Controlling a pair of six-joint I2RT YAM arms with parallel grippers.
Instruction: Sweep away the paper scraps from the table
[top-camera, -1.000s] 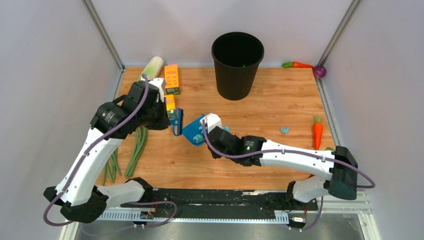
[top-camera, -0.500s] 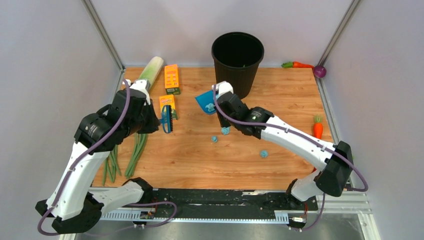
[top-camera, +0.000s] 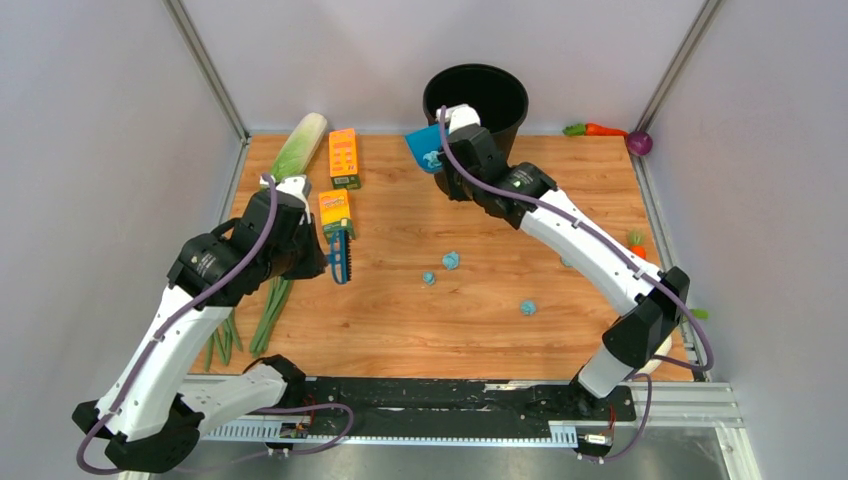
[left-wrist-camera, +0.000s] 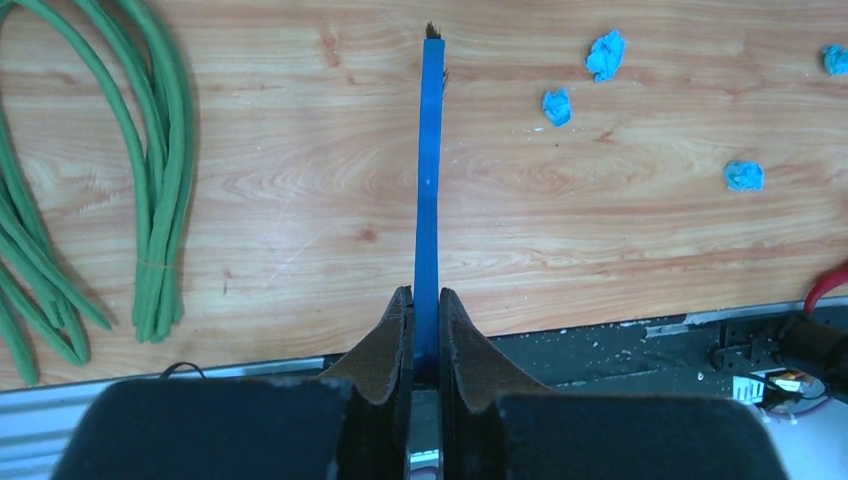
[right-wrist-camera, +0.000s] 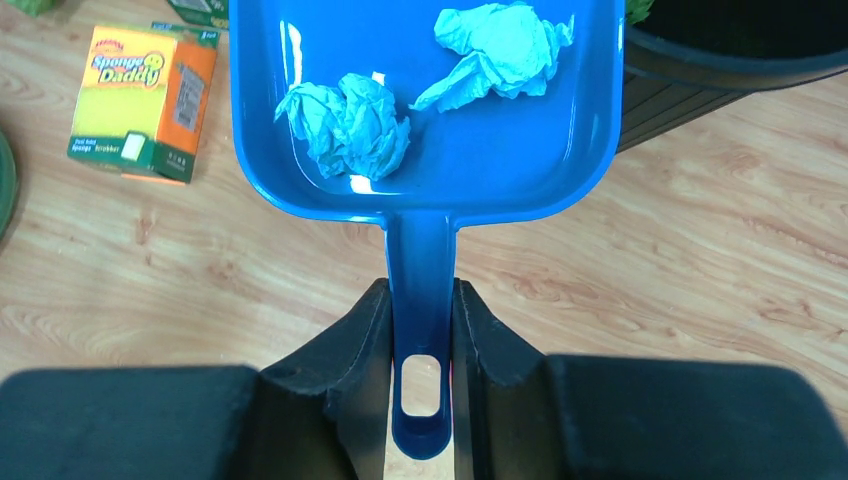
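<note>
Three light-blue paper scraps lie mid-table (top-camera: 451, 260), (top-camera: 428, 278), (top-camera: 527, 307); the left wrist view shows several (left-wrist-camera: 605, 54), (left-wrist-camera: 557, 106), (left-wrist-camera: 743, 175). My left gripper (top-camera: 322, 256) (left-wrist-camera: 427, 320) is shut on the handle of the blue hand brush (top-camera: 340, 256) (left-wrist-camera: 430, 170), held to the left of the scraps. My right gripper (top-camera: 455, 150) (right-wrist-camera: 420, 330) is shut on the handle of the blue dustpan (top-camera: 422, 148) (right-wrist-camera: 480, 170), raised by the rim of the black bin (top-camera: 476, 100). Two scraps (right-wrist-camera: 345, 122), (right-wrist-camera: 500, 45) rest in the pan.
Two orange sponge boxes (top-camera: 343, 157), (top-camera: 335, 210), a leek (top-camera: 298, 145) and green beans (top-camera: 272, 300) (left-wrist-camera: 150, 180) crowd the left of the table (top-camera: 400, 330). A carrot (top-camera: 636, 238) lies at the right edge. Another carrot (top-camera: 600, 129) and a purple onion (top-camera: 640, 143) sit back right.
My right arm has carried the dustpan up from the table's middle to the bin's rim. The left arm with the brush has barely moved. Scraps now show on the bare wood.
</note>
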